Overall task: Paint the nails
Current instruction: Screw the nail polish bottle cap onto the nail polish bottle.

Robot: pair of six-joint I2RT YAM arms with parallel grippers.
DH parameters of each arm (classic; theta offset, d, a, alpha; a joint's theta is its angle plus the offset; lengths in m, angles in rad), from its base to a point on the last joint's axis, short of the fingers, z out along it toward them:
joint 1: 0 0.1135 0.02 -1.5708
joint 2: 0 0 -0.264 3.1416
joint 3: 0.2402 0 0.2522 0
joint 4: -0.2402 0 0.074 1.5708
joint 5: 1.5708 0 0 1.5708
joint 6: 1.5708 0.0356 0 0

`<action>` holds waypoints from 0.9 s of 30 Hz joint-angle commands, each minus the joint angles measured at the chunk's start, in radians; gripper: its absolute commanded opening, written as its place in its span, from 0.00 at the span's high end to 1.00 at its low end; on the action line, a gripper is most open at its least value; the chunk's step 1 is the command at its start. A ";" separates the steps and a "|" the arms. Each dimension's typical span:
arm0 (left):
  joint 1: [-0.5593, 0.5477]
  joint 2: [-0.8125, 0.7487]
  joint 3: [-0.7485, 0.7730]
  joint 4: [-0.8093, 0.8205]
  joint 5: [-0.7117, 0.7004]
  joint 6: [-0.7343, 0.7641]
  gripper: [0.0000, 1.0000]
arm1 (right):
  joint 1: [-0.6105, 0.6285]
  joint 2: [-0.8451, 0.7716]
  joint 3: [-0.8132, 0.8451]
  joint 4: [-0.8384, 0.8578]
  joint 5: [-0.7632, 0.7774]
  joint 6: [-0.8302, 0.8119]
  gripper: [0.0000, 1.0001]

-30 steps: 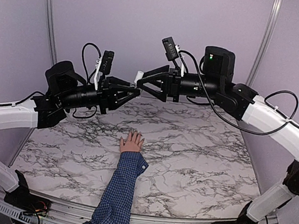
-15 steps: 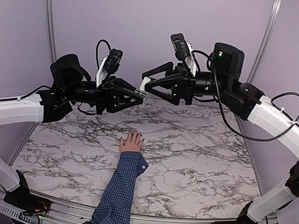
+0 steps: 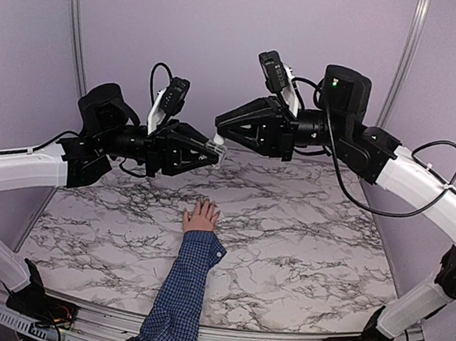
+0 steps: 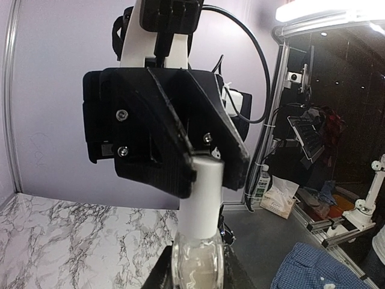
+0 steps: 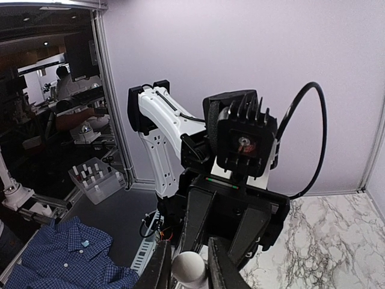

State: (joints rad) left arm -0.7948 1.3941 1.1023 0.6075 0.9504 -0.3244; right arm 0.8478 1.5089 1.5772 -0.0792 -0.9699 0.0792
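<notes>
1. Marble table [image 3: 312, 231], white with dark veins; purple walls [image 3: 228, 37] behind.
2. Left arm [image 3: 11, 173] reaching in from the left, raised well above the table; left gripper [image 3: 211, 152] with fingers drawn narrow around the glass body of a small clear bottle [image 4: 197, 265].
3. Right arm [image 3: 425, 191] reaching in from the right, a little higher than the left; right gripper [image 3: 220, 125] meeting the left one tip to tip, fingers pinched narrow on the white cap [image 4: 203, 192].
4. Blue checked sleeve [image 3: 184, 290] lying from the near edge toward the middle of the table.
5. Small light-skinned hand [image 3: 201, 217] flat on the marble, palm down, fingers spread toward the far wall; below both grippers and well apart from them.
6. Bottle low in the left wrist view, neck pointing at the right gripper.
7. Cap cylindrical, seated on the bottle's neck; flanked in the right wrist view by that gripper's own black fingers [image 5: 219, 265].
8. Nails [image 3: 205, 204] at the tips of the spread fingers, on the table beneath the grippers; too small to tell any colour.
</notes>
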 commanded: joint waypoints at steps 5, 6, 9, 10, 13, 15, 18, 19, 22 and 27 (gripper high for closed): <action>0.005 -0.040 0.006 0.032 -0.131 0.046 1.00 | 0.018 0.013 0.003 -0.003 0.022 0.004 0.92; 0.005 -0.043 0.003 0.031 -0.149 0.055 1.00 | 0.018 0.013 0.003 -0.005 0.028 0.004 0.94; 0.005 -0.058 -0.007 0.031 -0.221 0.087 1.00 | 0.020 0.014 0.001 -0.007 0.042 0.011 0.99; 0.006 -0.065 -0.012 0.031 -0.249 0.099 1.00 | 0.020 0.014 0.001 -0.007 0.048 0.012 1.00; 0.005 -0.081 -0.023 0.031 -0.355 0.137 1.00 | 0.022 0.017 0.004 -0.018 0.094 0.014 1.00; 0.003 -0.086 -0.025 0.031 -0.422 0.155 1.00 | 0.025 0.024 0.012 -0.032 0.141 0.018 1.00; 0.003 -0.089 -0.025 0.031 -0.498 0.188 1.00 | 0.029 0.044 0.031 -0.055 0.210 0.034 1.00; 0.003 -0.089 -0.027 0.031 -0.523 0.201 1.00 | 0.032 0.054 0.042 -0.068 0.231 0.035 1.00; 0.002 -0.087 -0.035 0.031 -0.608 0.229 1.00 | 0.054 0.078 0.069 -0.093 0.311 0.038 1.00; -0.002 -0.065 -0.052 0.031 -0.750 0.240 1.00 | 0.079 0.123 0.078 -0.104 0.457 0.086 1.00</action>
State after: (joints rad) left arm -0.8070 1.3403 1.0473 0.5766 0.4328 -0.1101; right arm 0.8608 1.5780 1.6428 -0.0692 -0.5797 0.1040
